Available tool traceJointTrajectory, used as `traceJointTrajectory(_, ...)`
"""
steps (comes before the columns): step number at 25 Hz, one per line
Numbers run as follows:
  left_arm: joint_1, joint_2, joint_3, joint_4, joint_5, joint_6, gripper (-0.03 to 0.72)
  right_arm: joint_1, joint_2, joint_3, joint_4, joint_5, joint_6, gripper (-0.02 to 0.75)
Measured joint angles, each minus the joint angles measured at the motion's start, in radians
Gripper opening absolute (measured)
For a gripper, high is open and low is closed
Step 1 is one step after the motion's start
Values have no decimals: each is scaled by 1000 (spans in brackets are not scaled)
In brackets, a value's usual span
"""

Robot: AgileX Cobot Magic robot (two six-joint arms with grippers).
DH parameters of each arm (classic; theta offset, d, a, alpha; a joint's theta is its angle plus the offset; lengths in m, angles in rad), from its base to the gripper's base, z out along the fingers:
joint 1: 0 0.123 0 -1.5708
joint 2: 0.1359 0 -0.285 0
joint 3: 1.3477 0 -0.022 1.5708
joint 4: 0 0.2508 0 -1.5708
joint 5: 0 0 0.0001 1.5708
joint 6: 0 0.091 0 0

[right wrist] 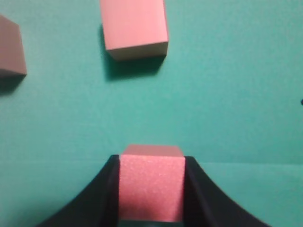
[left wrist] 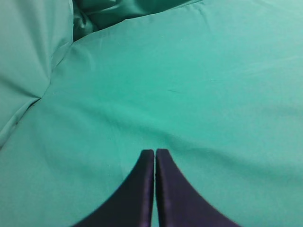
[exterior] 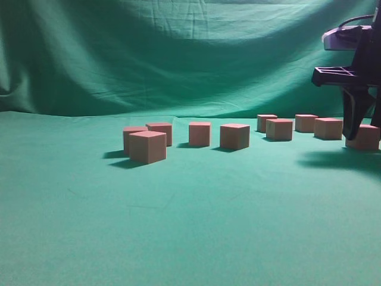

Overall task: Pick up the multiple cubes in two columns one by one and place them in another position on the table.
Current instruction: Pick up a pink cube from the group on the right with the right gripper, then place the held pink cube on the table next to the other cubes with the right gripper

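Draped green cloth backdrop (exterior: 178, 53) fills rear, creased, folds sagging at left. Light uneven: brighter band mid-right, dark upper corners, soft shadows.

Ten pink cubes (exterior: 234, 136) on teal table (exterior: 190, 226)

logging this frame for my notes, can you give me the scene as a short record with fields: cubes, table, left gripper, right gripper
cubes: ten visible in the exterior view, all resting on the cloth; five in a left group, e.g. nearest cube; five in a right group
table: teal-green cloth, slightly wrinkled
left gripper: shut, empty, above bare cloth, no cube in its view
right gripper: fingers either side of the far-right cube, touching its sides
lifted: no
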Motion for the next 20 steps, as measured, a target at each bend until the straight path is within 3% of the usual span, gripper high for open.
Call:
traceJointTrajectory(4,0,0,0,0,0,0,0,5,-52,0,-2,67,3,260)
traceJointTrajectory(7,0,0,0,0,0,0,0,58,-146,0,-4,130,-4,260)
traceJointTrajectory(17,0,0,0,0,0,0,0,503,-207,11,6,175,-139,260)
traceJointTrajectory(20,0,0,0,0,0,0,0,590,-171,-1,8,187,-226,260)
